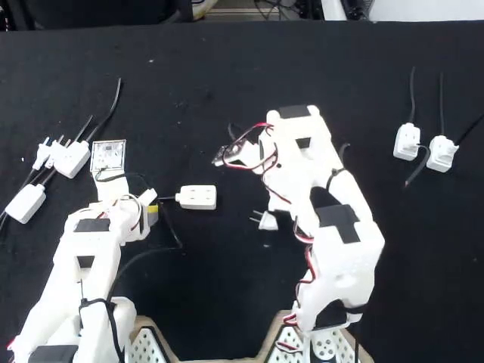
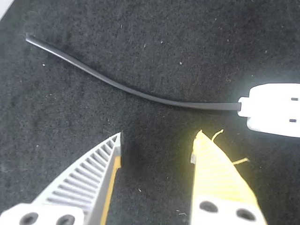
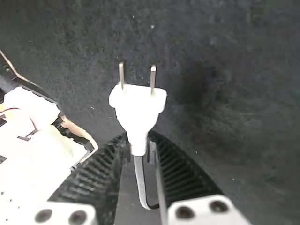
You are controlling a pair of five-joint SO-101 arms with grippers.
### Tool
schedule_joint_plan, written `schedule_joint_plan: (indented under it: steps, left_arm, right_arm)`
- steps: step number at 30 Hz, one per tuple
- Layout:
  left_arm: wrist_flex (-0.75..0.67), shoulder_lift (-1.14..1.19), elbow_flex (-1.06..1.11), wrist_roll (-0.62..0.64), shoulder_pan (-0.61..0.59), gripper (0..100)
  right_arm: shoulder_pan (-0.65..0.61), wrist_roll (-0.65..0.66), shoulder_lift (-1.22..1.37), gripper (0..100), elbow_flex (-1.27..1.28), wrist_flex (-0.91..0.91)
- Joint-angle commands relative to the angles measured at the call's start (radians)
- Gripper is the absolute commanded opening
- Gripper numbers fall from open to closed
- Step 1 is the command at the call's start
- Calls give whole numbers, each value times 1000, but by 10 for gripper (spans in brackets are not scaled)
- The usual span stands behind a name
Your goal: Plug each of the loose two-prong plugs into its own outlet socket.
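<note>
The white two-prong plug (image 3: 138,105) is pinched at its neck between the black fingers (image 3: 105,164) of the right gripper (image 3: 138,138), with its prongs pointing away from the wrist. In the high view it sits at about 4 o'clock of the white socket block (image 1: 198,197), apart from it. The left gripper (image 2: 158,138) is spread wide with nothing between its fingers. In the high view the socket block lies near it at 3 o'clock, and the block's black cord (image 2: 131,91) trails across the black table (image 1: 227,68). Around the block's 9 to 10 o'clock are a square plate (image 1: 108,156), its print too small to read, and more loose plugs (image 1: 57,155). Two corded white socket blocks lie close together at 2 to 3 o'clock.
</note>
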Motion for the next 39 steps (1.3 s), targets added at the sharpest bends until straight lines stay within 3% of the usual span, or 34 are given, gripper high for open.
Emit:
schedule_joint_plan:
  steps: [1, 9, 16, 21, 28, 33, 39]
  left_arm:
    - [-14, -9, -10, 11, -12, 242]
    - [-14, -9, -10, 11, -12, 242]
    - [-11, -9, -10, 11, -12, 242]
    - [-14, -9, -12, 11, -12, 242]
    - [-14, -9, -10, 11, -12, 242]
    - [-12, -9, -10, 11, -12, 242]
    - [-12, -9, -10, 11, -12, 242]
  right_arm:
    - [3, 3, 53, 15, -10, -34]
    - [9, 11, 223, 15, -173, 32]
    - [132, 12, 104, 15, -206, -35]
    - [196, 14, -139, 15, 30, -203]
    - [117, -9, -532, 16, 530, -614]
    - [115, -204, -691, 18, 708, -833]
    - [112, -325, -690, 19, 759, -872]
